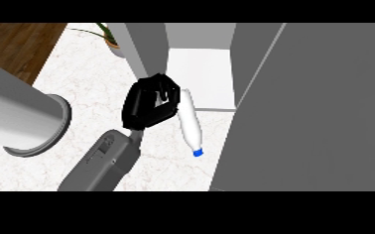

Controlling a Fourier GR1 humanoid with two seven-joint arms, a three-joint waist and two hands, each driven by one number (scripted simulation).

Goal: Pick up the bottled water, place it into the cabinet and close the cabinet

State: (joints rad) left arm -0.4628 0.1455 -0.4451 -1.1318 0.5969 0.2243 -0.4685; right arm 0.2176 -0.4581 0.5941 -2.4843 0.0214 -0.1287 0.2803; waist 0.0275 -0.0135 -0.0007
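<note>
One water bottle, one black hand, one cabinet, one potted plant, one grey cylinder.

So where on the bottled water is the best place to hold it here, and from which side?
Around the body's upper half, from the view's left. The bottled water lies along the counter, blue cap toward the robot and base toward the open cabinet. The cabinet door stands close on its right, leaving little room there. The robot hand already curls against that side, probably the left hand.
</note>
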